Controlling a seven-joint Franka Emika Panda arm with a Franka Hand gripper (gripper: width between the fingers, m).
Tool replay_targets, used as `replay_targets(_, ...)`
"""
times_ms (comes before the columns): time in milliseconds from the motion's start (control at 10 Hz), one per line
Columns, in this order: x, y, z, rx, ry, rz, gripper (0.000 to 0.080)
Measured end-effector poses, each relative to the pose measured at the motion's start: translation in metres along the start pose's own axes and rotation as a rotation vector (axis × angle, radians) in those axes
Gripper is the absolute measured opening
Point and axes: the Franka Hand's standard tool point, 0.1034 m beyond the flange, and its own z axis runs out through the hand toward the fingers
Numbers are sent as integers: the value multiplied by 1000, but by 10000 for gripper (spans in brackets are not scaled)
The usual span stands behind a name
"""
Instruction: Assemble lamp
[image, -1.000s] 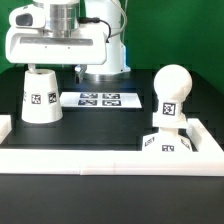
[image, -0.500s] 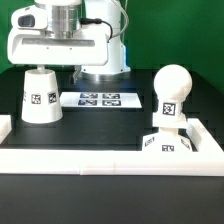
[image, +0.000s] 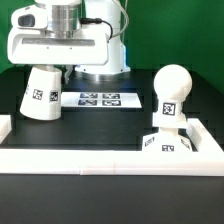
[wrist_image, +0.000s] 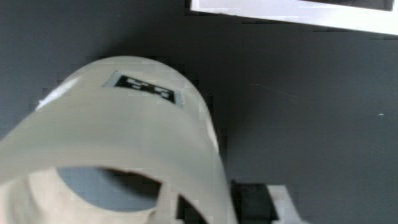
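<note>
The tapered white shade (image: 40, 98) stands at the exterior view's left, tilted, with its narrow top leaning toward the gripper. My gripper (image: 52, 70) is just above it and shut on its upper rim. In the wrist view the shade (wrist_image: 134, 130) fills the left half of the frame, its open mouth toward the camera. The rim wall sits between my jaws (wrist_image: 222, 205), and one dark finger (wrist_image: 267, 205) shows outside the wall. The round bulb (image: 172, 85) stands upright on its stem in the blocky base (image: 165, 143) at the exterior view's right.
The marker board (image: 98, 99) lies flat on the black table behind the shade; its edge also shows in the wrist view (wrist_image: 302, 10). A low white wall (image: 100, 158) runs along the front and up both sides. The base sits in its right corner.
The shade stood upright under the gripper before. Now it is tilted, its top pulled toward the exterior view's right. The bulb and base have not moved.
</note>
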Motion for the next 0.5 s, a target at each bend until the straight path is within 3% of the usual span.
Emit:
replay_targets(300, 0, -2, -1, 1, -2, 7, 44)
replay_targets(500, 3, -17, -13, 16, -9, 20, 44)
